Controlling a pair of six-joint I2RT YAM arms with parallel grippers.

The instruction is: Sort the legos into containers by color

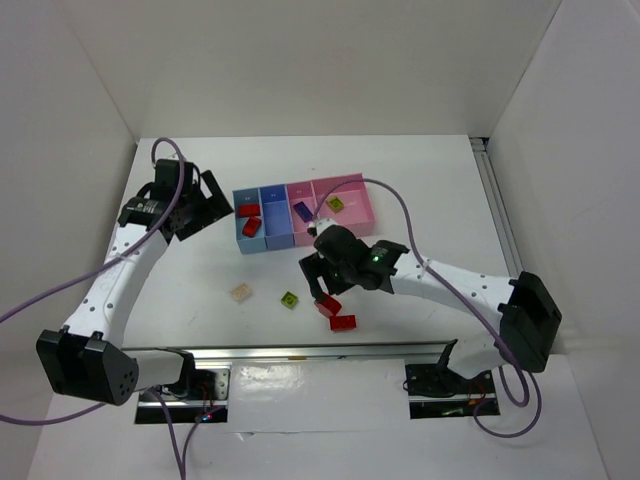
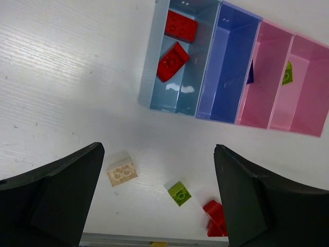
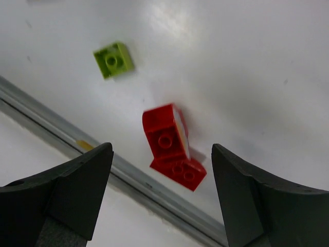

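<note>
**White worktop, bricks partly sorted**

White worktop (image 1: 420, 180) between plain white walls (image 1: 300, 70) carries everything we see. A joined row of four bins sits near its middle. The light blue bin (image 2: 149, 77) holds a flat red brick (image 2: 180, 25) and a tilted red brick (image 2: 172, 62). Next comes the darker blue bin (image 2: 229, 67). We spot a dark purple brick (image 2: 250, 72) in the narrow pink bin (image 2: 262, 92) and a lime brick (image 2: 287, 73) in the wider pink bin (image 2: 308, 98).

Four bricks lie loose nearer the arm bases. These are a cream brick (image 2: 122, 172), a second lime brick (image 2: 179, 193), and two red ones touching each other, a propped red brick (image 3: 165, 136) leaning on a low red brick (image 3: 179, 170).

We see the right end effector (image 3: 162, 149) hanging over that red pair, its jaws apart and grasping nothing. The left end effector (image 2: 158, 148) hovers just left of the bins, released, with its jaws spread wide over bare worktop.
</note>
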